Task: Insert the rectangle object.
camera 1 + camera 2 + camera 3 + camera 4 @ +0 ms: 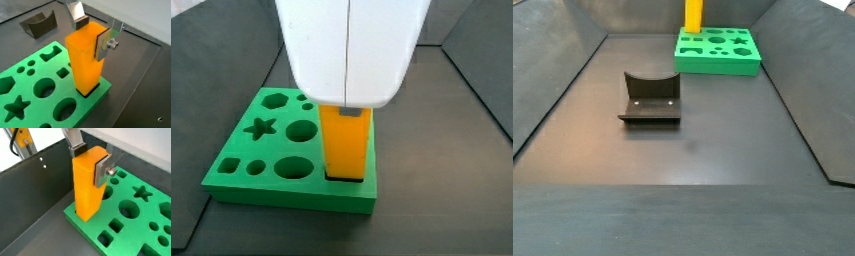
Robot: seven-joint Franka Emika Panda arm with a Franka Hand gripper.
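upright over a corner slot of the green board [27, 85], the rectangle object [87, 60] is held with its lower end just over a square opening at the board's edge, its orange-yellow length rising well above the board's top face. both wrist views show the gripper [95, 31] at the bar's upper end, with the fingers [101, 172] pressed against opposite sides of the bar, closed on it; a flat silver plate with a screw lies flush on one face, and a dark pad meets the top edge on the other side. around the bar the board shows star, round, square and other shaped cut-outs. a side view has the arm's white housing [352, 45] directly above the bar, hiding its top. beyond the board in a wrist view, the fixture [38, 24] stands on the dark tabletop [140, 75], well apart from the board. in the wider side view the fixture sits nearer the camera, with the board [718, 50] and bar [692, 15] against the far wall.
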